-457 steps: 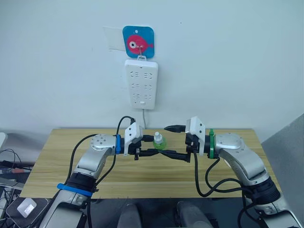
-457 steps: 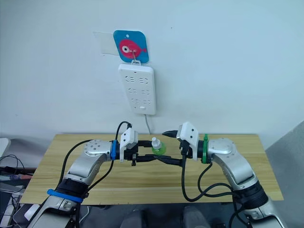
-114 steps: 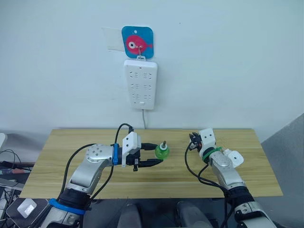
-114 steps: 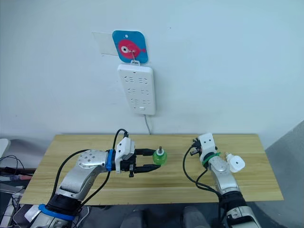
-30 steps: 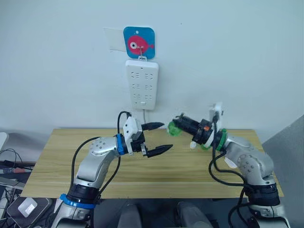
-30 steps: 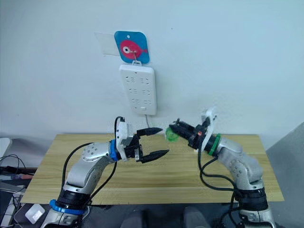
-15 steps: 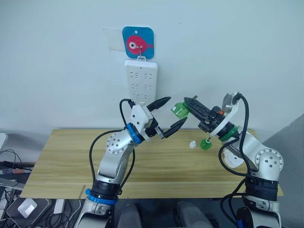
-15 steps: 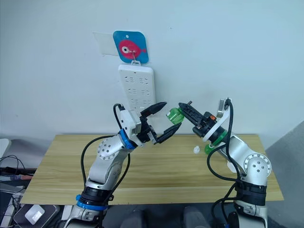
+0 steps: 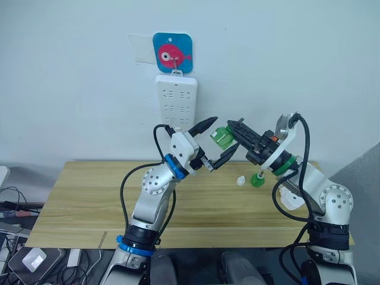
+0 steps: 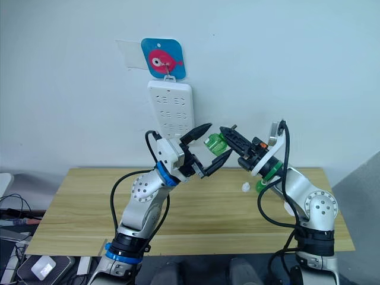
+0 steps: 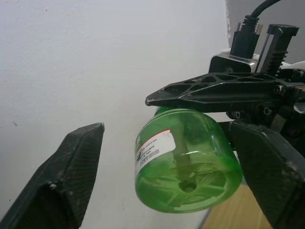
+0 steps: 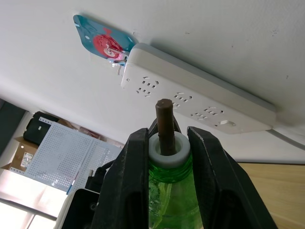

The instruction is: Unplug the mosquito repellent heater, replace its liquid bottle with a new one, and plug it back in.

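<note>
1. Two grippers meet in the air above the table (image 9: 89, 196), and the green liquid bottle (image 9: 223, 136) you are watching sits between them, just in front of the wall and to the right of the white power strip (image 9: 176, 104).
2. Your right gripper (image 9: 237, 132) is clamped on the bottle: in the right wrist view its two black fingers (image 12: 131, 186) press on either side of the bottle's shoulder, with the white collar and dark wick (image 12: 165, 125) standing up between them.
3. Your left gripper (image 9: 217, 139) is spread wide, its fingers bracketing the bottle's base. One finger reaches above the bottle and the other below it.
4. In the left wrist view one left finger (image 11: 66, 181) stands well apart from the bottle, with bare wall between. The other sits just beside the bottle's base; you cannot tell whether it touches.
5. Your left arm rises steeply from the table's front edge, elbow bent, forearm angled up and to the right toward the bottle.
6. Your right arm is raised with its elbow out to the right, and its forearm points up and leftward.
7. On the table below the right gripper you have a second green bottle (image 9: 257, 179) standing upright, a small white cap (image 9: 240, 180) just beside it, and the mosquito repellent heater (image 9: 293, 202), partly hidden behind the right arm.
</note>
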You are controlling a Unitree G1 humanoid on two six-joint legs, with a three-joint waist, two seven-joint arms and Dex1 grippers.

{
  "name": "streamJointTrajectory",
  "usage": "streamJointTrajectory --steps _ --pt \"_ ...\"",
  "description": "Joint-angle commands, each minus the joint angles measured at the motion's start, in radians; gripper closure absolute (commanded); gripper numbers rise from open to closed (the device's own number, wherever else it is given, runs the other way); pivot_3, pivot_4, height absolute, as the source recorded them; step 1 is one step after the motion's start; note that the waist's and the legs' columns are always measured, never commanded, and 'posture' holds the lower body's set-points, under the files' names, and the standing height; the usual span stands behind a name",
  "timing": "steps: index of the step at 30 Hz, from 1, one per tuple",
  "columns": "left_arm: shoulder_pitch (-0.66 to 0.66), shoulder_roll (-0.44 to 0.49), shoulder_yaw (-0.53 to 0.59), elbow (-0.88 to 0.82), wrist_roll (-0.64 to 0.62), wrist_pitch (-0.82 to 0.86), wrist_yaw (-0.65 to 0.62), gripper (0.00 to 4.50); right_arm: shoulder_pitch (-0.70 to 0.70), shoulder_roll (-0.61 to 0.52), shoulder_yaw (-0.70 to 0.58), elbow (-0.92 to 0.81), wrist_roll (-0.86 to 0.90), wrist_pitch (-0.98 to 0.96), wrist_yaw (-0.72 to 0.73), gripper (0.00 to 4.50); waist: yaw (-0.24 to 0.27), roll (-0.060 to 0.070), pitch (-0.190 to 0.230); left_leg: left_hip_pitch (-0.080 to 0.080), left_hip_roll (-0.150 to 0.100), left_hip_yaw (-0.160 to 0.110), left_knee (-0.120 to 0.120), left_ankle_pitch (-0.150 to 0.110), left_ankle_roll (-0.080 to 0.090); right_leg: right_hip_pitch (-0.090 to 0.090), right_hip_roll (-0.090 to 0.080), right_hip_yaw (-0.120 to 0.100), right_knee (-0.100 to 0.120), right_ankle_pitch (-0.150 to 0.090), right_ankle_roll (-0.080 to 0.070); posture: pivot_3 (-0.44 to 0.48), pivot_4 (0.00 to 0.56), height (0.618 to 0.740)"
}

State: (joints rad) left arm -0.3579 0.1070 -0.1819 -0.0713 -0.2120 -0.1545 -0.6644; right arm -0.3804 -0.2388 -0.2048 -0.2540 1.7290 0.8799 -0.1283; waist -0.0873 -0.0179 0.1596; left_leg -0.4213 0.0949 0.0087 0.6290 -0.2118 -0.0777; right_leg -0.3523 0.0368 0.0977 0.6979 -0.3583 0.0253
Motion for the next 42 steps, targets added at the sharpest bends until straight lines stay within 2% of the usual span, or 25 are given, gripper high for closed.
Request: streamJointTrajectory --steps 1,4,15,21,23,25,26,29,31,35,39,42 --pt "0.006 -0.004 -0.009 -0.026 -0.005 -0.012 0.008 1.23 -0.007 -0.016 0.001 -0.047 0.035 -0.022 0.011 3.66 0.000 0.000 0.000 0.000 0.000 0.000 0.000 0.000 0.000 0.000 0.000 0.000 0.000 0.000 0.000 -0.094 0.138 0.740" --pt "0.005 -0.007 -0.010 -0.026 -0.008 -0.008 0.016 2.18 -0.008 -0.023 0.008 -0.046 0.038 -0.033 0.012 3.66 0.000 0.000 0.000 0.000 0.000 0.000 0.000 0.000 0.000 0.000 0.000 0.000 0.000 0.000 0.000 -0.093 0.137 0.740" --pt "-0.001 -0.022 -0.012 -0.031 0.003 0.024 0.055 2.24 -0.001 -0.049 0.037 -0.070 0.028 -0.049 0.018 3.66 0.000 0.000 0.000 0.000 0.000 0.000 0.000 0.000 0.000 0.000 0.000 0.000 0.000 0.000 0.000 -0.097 0.125 0.740" --pt "-0.007 -0.007 0.000 -0.023 -0.009 0.027 0.051 2.24 0.020 -0.140 0.034 -0.075 0.018 -0.003 0.072 1.53 0.000 0.000 0.000 0.000 0.000 0.000 0.000 0.000 0.000 0.000 0.000 0.000 0.000 0.000 0.000 -0.104 0.127 0.740" --pt "-0.016 0.001 0.011 -0.021 -0.019 0.036 0.047 2.24 0.061 -0.247 0.030 -0.089 -0.007 0.073 0.167 0.87 0.002 0.000 0.000 0.000 0.000 0.000 0.000 0.000 0.000 0.000 0.000 0.000 0.000 0.000 0.000 -0.106 0.133 0.740" --pt "-0.022 0.013 0.020 -0.020 -0.032 0.046 0.037 2.24 0.111 -0.404 0.033 -0.113 -0.100 0.163 0.332 0.11 0.007 0.000 0.000 -0.001 0.000 0.000 0.000 0.000 0.000 0.000 0.000 0.000 -0.001 0.000 0.000 -0.108 0.139 0.740" --pt "-0.024 0.019 0.025 -0.019 -0.038 0.051 0.032 2.24 0.136 -0.497 0.047 -0.119 -0.190 0.180 0.433 0.05 0.008 0.001 0.000 -0.002 0.000 0.000 0.000 0.000 0.000 -0.001 -0.001 0.000 -0.002 0.000 0.000 -0.108 0.142 0.740" --pt "-0.023 0.039 0.033 -0.016 -0.051 0.058 0.014 2.24 0.195 -0.748 0.147 -0.090 -0.540 0.071 0.713 0.05 0.007 0.001 0.001 -0.002 -0.001 0.001 0.000 0.000 0.000 0.000 -0.002 -0.001 -0.003 0.000 0.000 -0.111 0.146 0.740" --pt "-0.019 0.046 0.037 -0.010 -0.054 0.058 0.007 2.24 0.202 -0.839 0.211 -0.011 -0.749 -0.051 0.828 0.05 0.002 0.000 0.001 0.000 -0.001 0.002 0.000 0.000 0.000 0.000 -0.002 0.000 -0.002 0.000 0.001 -0.114 0.148 0.740" --pt "-0.016 0.047 0.036 -0.004 -0.055 0.063 0.004 2.24 0.178 -0.913 0.320 0.137 -1.047 -0.217 0.966 0.05 0.000 0.000 0.001 0.003 -0.001 0.002 0.000 0.000 0.000 0.002 -0.001 0.001 -0.002 -0.001 0.002 -0.118 0.154 0.740" --pt "-0.008 0.042 0.028 0.000 -0.047 0.059 0.003 2.24 0.109 -0.900 0.405 0.274 -1.262 -0.279 0.982 0.05 0.001 0.000 0.002 0.003 -0.001 0.003 0.000 0.000 0.000 0.002 -0.002 0.002 -0.003 0.000 0.000 -0.110 0.159 0.740" --pt "-0.005 0.038 0.026 -0.003 -0.043 0.062 0.009 2.24 0.068 -0.864 0.431 0.367 -1.349 -0.289 1.000 0.05 0.001 0.000 0.002 0.003 -0.001 0.003 0.000 0.000 -0.001 0.002 -0.002 0.002 -0.003 0.000 0.000 -0.100 0.163 0.740"
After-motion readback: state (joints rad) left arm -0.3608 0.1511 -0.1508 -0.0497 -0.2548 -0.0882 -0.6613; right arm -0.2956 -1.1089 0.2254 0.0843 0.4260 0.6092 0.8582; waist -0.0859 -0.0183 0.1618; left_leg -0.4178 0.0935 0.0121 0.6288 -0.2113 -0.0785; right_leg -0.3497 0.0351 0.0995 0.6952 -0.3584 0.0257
